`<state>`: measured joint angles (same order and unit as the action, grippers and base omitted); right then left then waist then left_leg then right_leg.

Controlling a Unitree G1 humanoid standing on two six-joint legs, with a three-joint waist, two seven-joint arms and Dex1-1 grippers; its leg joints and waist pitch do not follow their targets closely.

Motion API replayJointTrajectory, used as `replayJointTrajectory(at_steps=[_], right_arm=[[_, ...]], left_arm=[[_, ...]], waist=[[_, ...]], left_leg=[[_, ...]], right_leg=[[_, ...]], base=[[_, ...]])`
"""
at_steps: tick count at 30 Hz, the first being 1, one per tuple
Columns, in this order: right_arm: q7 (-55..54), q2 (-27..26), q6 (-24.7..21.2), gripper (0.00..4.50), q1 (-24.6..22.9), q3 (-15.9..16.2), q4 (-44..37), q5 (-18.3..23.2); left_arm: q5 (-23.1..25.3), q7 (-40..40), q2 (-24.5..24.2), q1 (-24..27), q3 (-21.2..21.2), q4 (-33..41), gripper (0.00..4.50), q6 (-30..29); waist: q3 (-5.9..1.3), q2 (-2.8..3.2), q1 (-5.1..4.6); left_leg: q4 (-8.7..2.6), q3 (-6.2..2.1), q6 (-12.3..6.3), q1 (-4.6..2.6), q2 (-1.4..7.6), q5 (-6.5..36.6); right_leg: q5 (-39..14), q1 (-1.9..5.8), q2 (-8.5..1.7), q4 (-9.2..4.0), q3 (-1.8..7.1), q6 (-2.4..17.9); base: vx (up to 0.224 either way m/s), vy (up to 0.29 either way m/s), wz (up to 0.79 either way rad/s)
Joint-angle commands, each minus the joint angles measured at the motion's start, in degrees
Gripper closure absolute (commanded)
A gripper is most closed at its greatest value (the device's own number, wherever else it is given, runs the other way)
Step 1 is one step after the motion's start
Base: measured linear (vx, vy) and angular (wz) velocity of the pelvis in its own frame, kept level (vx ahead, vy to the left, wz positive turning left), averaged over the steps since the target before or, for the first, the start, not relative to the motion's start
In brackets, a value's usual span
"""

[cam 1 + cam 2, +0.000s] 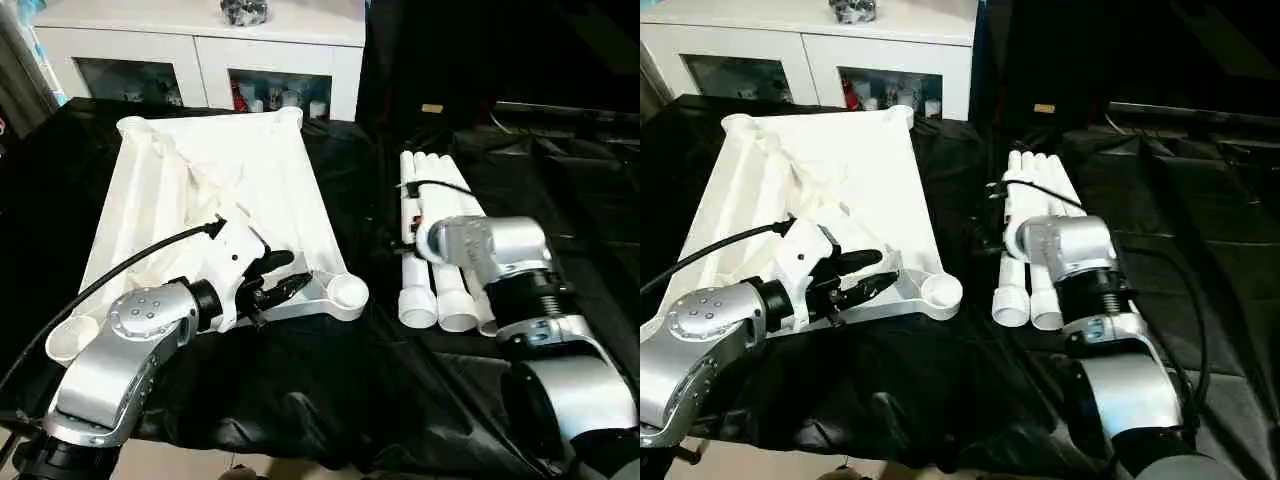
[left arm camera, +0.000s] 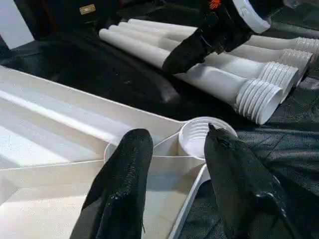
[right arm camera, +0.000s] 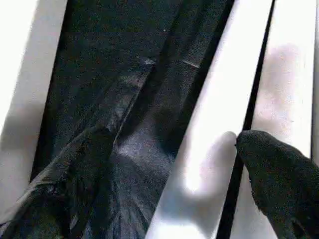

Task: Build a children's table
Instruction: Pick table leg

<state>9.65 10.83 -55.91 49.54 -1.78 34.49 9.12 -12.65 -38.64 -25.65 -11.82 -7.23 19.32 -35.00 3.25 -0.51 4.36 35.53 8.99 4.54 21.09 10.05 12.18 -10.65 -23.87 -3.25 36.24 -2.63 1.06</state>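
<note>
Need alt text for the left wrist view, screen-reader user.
Two black fingers of the left gripper hover, apart, over the upturned white tabletop, near its round corner socket. Beyond, on black cloth, white legs with ribbed ends lie side by side, the right gripper reaching down over them.

Tabletop (image 1: pixel 200 190): white, ribbed. Legs (image 1: pixel 440 240): white, ridged at the ends. Cloth (image 1: pixel 330 390): black. Cabinet (image 1: pixel 200 40): white, glass doors. Forearms: silver. Left pincer (image 2: pixel 174 164) and right pincer (image 3: pixel 164 164) fingers: black.
</note>
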Motion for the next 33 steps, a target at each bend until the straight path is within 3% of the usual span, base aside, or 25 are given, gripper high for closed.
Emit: replayJointTrajectory(at_steps=[1, 10, 15, 16, 20, 22, 33], right_arm=[[0.4, 0.2, -1.0, 0.00, 0.4, 0.2, -1.0, 0.1], [0.9, -0.3, -3.8, 0.00, -0.6, 0.9, -1.1, -0.3], [3.5, -0.5, -4.9, 0.00, -1.4, 3.0, -0.1, -0.3], [3.5, -0.6, -4.9, 0.29, -1.5, 3.0, 0.1, -0.3], [3.7, -0.7, -5.0, 0.41, -1.8, 3.1, 0.9, -0.5], [3.8, -0.7, -5.1, 0.74, -1.8, 3.2, 1.2, -0.5], [3.9, -1.0, -4.7, 1.62, -2.3, 2.6, 2.9, -0.5]], left_arm=[[0.0, -0.4, -0.4, 0.0, -0.6, 1.3, 2.44, -0.4], [-0.4, 0.0, -0.6, 0.5, -1.1, 1.8, 2.44, -0.4], [-0.5, -0.2, -0.7, 0.7, -1.4, 1.9, 2.44, -0.4], [-0.5, -0.2, -0.7, 0.7, -1.5, 2.0, 2.43, -0.4], [-0.5, -0.1, -0.8, 0.9, -1.6, 2.1, 2.43, -0.3], [-0.5, -0.2, -0.8, 0.9, -1.7, 2.1, 2.43, -0.3], [-0.1, -0.1, -1.0, 0.9, -2.0, 1.9, 2.43, 0.2]], waist=[[-3.82, -0.30, 0.10], [-3.78, -0.41, 0.23], [-3.67, -0.48, 0.20], [-3.66, -0.50, 0.17], [-3.72, -0.59, 0.28], [-3.78, -0.68, 0.34], [-3.71, -0.78, 0.49]], left_leg=[[-4.44, -0.04, 1.71, -0.21, 1.97, 4.1], [-4.45, -0.01, 1.72, -0.21, 2.00, 3.5], [-4.58, -0.07, 2.09, -0.27, 2.09, 4.8], [-4.59, -0.09, 2.18, -0.27, 2.10, 5.0], [-4.58, -0.06, 2.37, -0.38, 2.13, 4.8], [-4.55, -0.03, 2.22, -0.33, 2.11, 4.2], [-4.55, -0.04, 2.28, -0.30, 2.15, 3.8]], right_leg=[[-6.7, 3.56, -3.91, -3.50, 2.65, 10.1], [-6.8, 3.48, -3.93, -3.51, 2.67, 9.9], [-8.6, 3.41, -4.01, -3.70, 2.66, 9.5], [-8.8, 3.43, -4.04, -3.71, 2.68, 9.5], [-8.3, 3.37, -4.05, -3.66, 2.69, 9.6], [-7.2, 3.42, -4.02, -3.53, 2.70, 9.8], [-5.9, 3.52, -4.05, -3.35, 2.69, 10.4]], base=[[0.000, 0.000, 0.00], [0.000, 0.000, 0.00], [0.000, 0.000, 0.00], [0.000, 0.000, 0.00], [0.000, 0.000, 0.00], [0.000, 0.000, 0.00], [0.000, 0.000, 0.00]])
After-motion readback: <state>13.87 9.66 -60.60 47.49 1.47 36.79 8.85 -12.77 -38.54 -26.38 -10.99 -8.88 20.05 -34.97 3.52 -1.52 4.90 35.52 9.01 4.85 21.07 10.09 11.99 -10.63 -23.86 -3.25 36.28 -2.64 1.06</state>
